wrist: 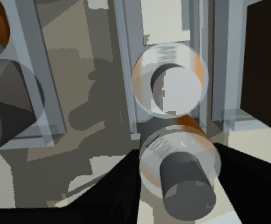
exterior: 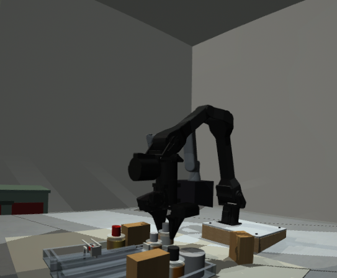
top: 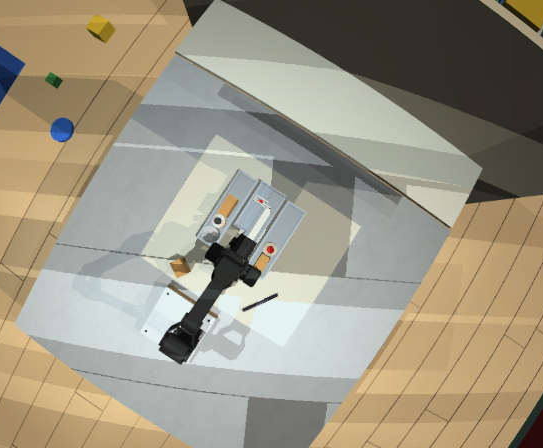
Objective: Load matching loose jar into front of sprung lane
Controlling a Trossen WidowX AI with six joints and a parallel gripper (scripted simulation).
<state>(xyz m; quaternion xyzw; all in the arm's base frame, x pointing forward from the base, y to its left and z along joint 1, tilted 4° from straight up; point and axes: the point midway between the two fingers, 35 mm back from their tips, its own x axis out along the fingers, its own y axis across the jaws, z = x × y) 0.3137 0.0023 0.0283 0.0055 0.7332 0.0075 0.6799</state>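
Here the black arm (exterior: 222,146) rises from its white base plate (exterior: 275,231), folds sharply at the elbow high above the table, and reaches forward and down, its wrist pointing the gripper (exterior: 167,228) almost straight at the table top. The claw is clenched on the grey-capped jar (wrist: 181,170), both dark fingers flanking the clear glass body, which shows an amber tint along its edge. From the wrist view the held jar sits just at the mouth of the middle lane (wrist: 128,75), its rim touching or nearly touching the matching jar (wrist: 170,80) that already stands inside between the lane walls; whether the held one has crossed the low front stop cannot be told. From above, the forearm lies across the front edge of the three-lane tray (top: 293,210), with the wrist over the middle lane's front end and the pusher plate (top: 262,201), marked in red, near the back of that lane. In the exterior view the two grey caps stand side by side beneath the fingertips. A red-capped jar (exterior: 116,237) stands in the lane to one side, a black-capped jar (exterior: 174,259) in the lane to the other, and a brown block (exterior: 241,246) stands a little apart from the base plate.
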